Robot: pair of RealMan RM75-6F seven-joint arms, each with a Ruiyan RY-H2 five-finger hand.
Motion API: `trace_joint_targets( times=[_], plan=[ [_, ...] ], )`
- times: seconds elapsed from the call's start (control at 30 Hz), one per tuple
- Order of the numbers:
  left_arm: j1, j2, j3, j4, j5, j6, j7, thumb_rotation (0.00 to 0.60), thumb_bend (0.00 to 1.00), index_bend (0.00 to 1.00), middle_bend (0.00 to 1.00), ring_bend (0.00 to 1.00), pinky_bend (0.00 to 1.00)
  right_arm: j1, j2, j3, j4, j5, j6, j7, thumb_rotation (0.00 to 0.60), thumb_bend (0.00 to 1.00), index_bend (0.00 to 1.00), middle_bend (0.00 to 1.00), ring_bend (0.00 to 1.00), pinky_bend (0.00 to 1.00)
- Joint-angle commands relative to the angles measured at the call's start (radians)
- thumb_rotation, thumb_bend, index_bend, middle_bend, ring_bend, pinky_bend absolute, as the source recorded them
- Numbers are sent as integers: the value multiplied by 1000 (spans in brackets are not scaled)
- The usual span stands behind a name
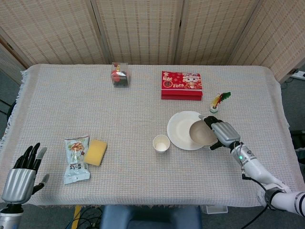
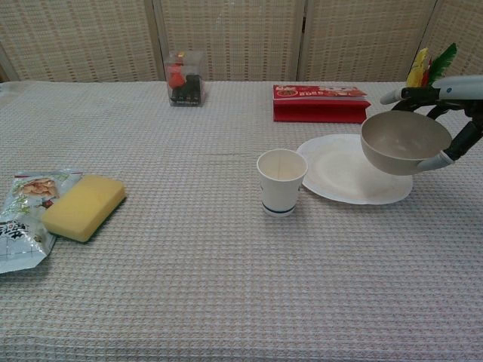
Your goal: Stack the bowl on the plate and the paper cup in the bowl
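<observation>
Fingers (image 2: 445, 160) of the right hand (image 1: 224, 134) grip the bowl (image 2: 404, 142) aloft over the plate's (image 2: 339, 175) three o'clock edge; centre it toward nine o'clock, level it, then lower gently.

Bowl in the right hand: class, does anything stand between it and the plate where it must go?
Nothing visible does. The right hand holds the bowl lifted over the plate's right edge; the plate's surface is bare, and the paper cup stands beside it.

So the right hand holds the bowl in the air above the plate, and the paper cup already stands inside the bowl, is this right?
Not quite. The right hand does hold the bowl above the plate, but the paper cup stands on the table left of the plate, as the chest view shows.
</observation>
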Motion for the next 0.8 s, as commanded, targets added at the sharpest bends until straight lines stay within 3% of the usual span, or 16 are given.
trace_joint_targets(
  times=[0.03,0.4,0.8],
  plan=[
    [1,1,1,-1,3,3,-2,600,314,0,0,0,259,22,-37,13,51,23,-37,20,600,226,29,132,98,174],
    [2,7,2,-1,1,6,-11,600,314,0,0,0,259,53,-143,28,204,61,-71,16,600,203,29,126,98,174],
    [1,13,-3,2,-8,9,-26,600,314,0,0,0,259,68,-233,47,309,19,-117,126,600,177,29,117,98,174]
  ],
)
